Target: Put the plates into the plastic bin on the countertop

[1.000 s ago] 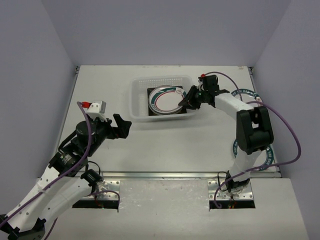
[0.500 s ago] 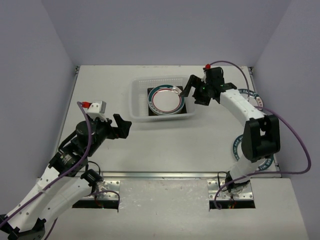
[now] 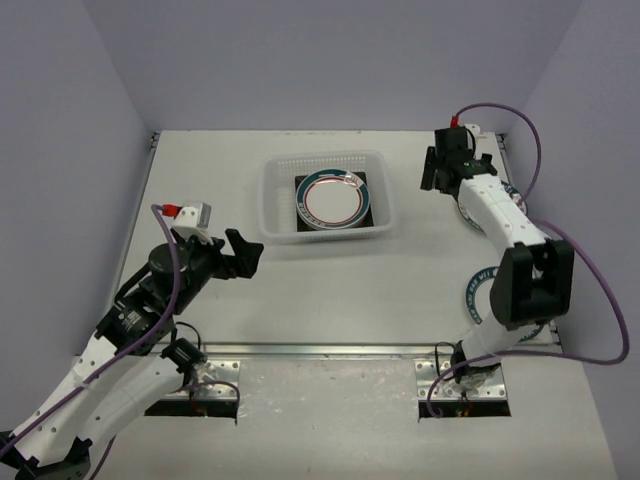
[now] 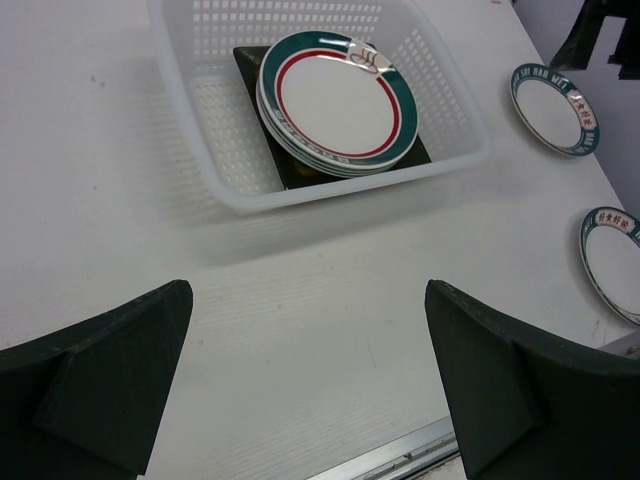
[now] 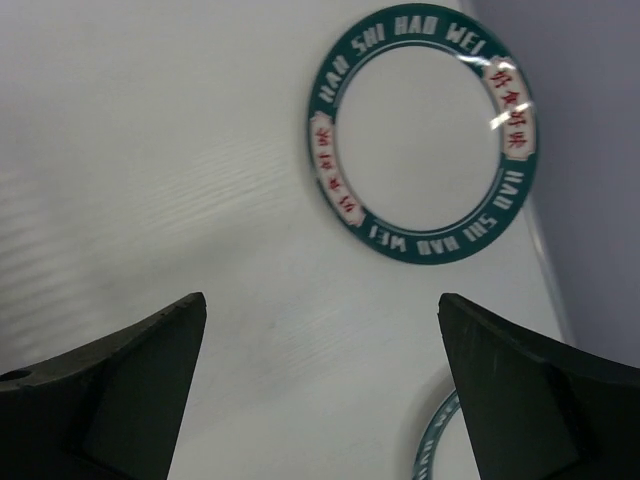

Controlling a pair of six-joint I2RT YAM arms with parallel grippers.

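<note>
1. The translucent white mesh plastic bin [image 3: 272, 205] stands at 12 o'clock on the white table [image 3: 200, 180].
2. In it, round white teal-rimmed plates [image 3: 333, 199] are stacked on a dark square plate [image 3: 366, 182].
3. My right hand [image 3: 438, 174], at 2 o'clock, is released and empty, near a round green-rimmed lettered plate [image 5: 420, 130].
4. My left hand [image 3: 245, 255], at 8 o'clock, is released and empty.
5. I see another round green-rimmed plate [image 4: 615, 262] at 4 o'clock.

A plain pale-lavender back wall [image 3: 330, 60] met a left wall [image 3: 60, 150] and a right wall [image 3: 590, 120] of the same colour. Light was soft and even. A grey ledge [image 3: 330, 430] lay nearest, in front of a metal strip [image 3: 320, 350].
</note>
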